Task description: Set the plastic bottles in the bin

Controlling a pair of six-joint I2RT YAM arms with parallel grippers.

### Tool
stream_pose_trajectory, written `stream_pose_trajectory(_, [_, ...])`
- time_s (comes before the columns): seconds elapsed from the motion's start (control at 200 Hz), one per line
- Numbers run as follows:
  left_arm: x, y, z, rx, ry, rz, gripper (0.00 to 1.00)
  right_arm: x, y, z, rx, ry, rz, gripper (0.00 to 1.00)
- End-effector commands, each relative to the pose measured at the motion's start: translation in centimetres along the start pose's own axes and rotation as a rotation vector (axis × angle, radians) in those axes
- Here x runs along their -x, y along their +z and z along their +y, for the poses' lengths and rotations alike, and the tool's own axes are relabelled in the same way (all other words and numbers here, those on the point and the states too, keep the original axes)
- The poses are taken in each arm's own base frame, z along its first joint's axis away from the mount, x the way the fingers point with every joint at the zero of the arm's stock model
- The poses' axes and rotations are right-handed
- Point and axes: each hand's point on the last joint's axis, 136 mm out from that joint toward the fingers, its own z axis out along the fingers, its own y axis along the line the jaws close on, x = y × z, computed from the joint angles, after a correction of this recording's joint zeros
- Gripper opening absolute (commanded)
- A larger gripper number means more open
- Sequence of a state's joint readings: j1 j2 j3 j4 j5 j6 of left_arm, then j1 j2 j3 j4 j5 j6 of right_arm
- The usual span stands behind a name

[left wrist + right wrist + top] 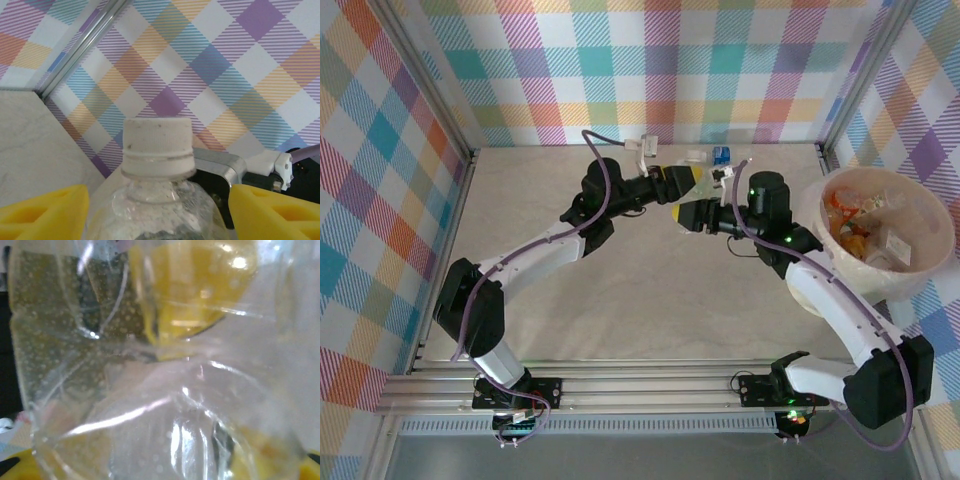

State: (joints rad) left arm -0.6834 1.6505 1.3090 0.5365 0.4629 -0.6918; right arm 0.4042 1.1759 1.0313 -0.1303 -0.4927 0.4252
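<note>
My left gripper [686, 180] has its jaws wide. A clear bottle [157, 150] with a white cap [157, 137] stands between the yellow fingers [45, 212], and I cannot tell if they touch it. My right gripper [688, 215] is just beside the left one, over the far middle of the worktop [620, 290]. Its camera looks at the crushed bottle from so near that I cannot tell how its jaws stand. The bin [812, 215] sits at the right edge of the worktop and holds several bottles [855, 225], some with orange labels. Two other things [722, 155] lie at the far edge, too small to make out.
</note>
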Motion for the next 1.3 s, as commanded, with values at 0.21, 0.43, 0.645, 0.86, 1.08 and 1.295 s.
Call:
stream_pose_trajectory(0.21, [0.4, -0.2, -2.4, -0.056, 0.040, 0.025, 1.00, 5.2, -6.0, -3.8, -0.375, -0.175, -0.150, 0.47])
stream_pose_trajectory(0.43, [-0.8, 0.1, -0.4, 0.094, 0.061, 0.050, 1.00, 9.7, -12.4, -5.7, -0.687, -0.361, -0.256, 0.45])
stream_pose_trajectory(0.645, [-1.9, 1.4, 0.9, 0.228, 0.092, 0.067, 1.00, 12.9, -20.2, -8.0, -1.007, -0.413, -0.371, 0.46])
stream_pose_trajectory(0.86, [-2.5, 3.0, 1.9, 0.285, 0.075, 0.098, 1.00, 12.2, -27.9, -11.0, -1.333, -0.367, -0.394, 0.47])
stream_pose_trajectory(1.08, [-2.7, 3.8, 2.6, 0.327, 0.052, 0.117, 1.00, 11.1, -34.5, -12.8, -1.626, -0.336, -0.393, 0.49])
stream_pose_trajectory(1.295, [-2.5, 3.8, 3.7, 0.378, 0.019, 0.090, 1.00, 9.2, -39.4, -14.8, -1.793, -0.261, -0.418, 0.50])
